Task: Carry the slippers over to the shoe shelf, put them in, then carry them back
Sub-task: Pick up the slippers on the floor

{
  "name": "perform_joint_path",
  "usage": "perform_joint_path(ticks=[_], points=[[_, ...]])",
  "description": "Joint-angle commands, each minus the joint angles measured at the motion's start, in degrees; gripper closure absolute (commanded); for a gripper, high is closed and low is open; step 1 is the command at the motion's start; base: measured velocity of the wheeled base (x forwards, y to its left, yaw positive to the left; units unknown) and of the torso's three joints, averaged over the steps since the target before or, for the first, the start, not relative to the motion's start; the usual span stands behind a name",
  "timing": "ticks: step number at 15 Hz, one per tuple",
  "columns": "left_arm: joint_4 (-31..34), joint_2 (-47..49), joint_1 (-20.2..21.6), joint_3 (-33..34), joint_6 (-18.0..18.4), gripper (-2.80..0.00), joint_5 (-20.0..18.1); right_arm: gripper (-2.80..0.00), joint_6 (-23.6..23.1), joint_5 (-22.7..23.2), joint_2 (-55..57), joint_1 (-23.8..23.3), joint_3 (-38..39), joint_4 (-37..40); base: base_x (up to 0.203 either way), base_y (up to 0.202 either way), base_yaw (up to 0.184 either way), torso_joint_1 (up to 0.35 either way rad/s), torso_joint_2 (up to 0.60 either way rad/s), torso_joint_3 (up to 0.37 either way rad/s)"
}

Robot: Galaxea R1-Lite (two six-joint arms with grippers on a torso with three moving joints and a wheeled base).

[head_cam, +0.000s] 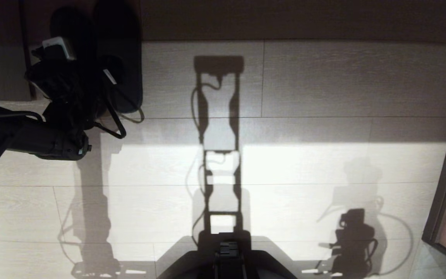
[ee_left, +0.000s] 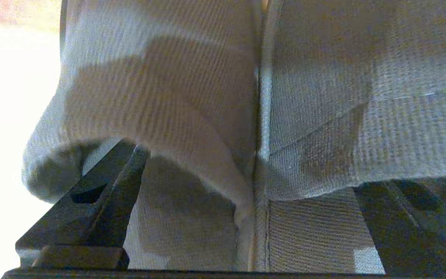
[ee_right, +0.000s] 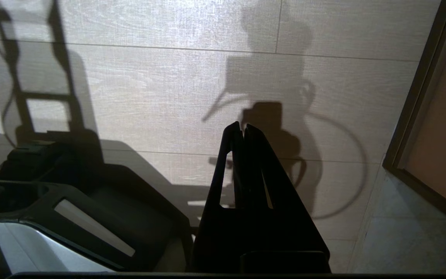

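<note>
Left gripper [ee_left: 246, 217] jaws spread wide, one finger [ee_left: 99, 197] inside each of the slippers [head_cam: 128, 58], not yet clamping. Push deeper along the touching inner walls, then close on both. Slippers lie half in the shelf [head_cam: 285, 19] mouth. Right gripper [ee_right: 242, 130] jaws together, parked well away.
</note>
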Motion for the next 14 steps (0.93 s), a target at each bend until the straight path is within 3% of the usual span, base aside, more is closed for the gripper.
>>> perform_joint_path(ticks=[1, 7, 8, 14], points=[[-0.7, 0.1, 0.0, -1.1, -0.3, -2.8, 0.1, 0.0, 0.0, 0.0, -0.1, 0.0, 0.0, 0.0, 0.0, 0.0, 0.0, 0.0, 0.0, 0.0], [-1.2, -0.5, 0.4, -1.6, 0.1, -2.8, 0.2, 0.0, 0.1, 0.0, -0.1, 0.0, 0.0, 0.0, 0.0, 0.0, 0.0, 0.0, 0.0, 0.0], [-1.5, -0.5, 0.4, -1.6, 0.0, 0.0, 0.2, 0.0, 0.0, 0.0, -0.1, 0.0, 0.0, 0.0, 0.0, 0.0, 0.0, 0.0, 0.0, 0.0], [-1.6, -0.8, 0.5, -1.1, 0.0, 0.0, 0.2, 0.0, 0.0, 0.0, -0.1, 0.1, 0.0, 0.0, 0.0, 0.0, 0.0, 0.0, 0.0, 0.0]])
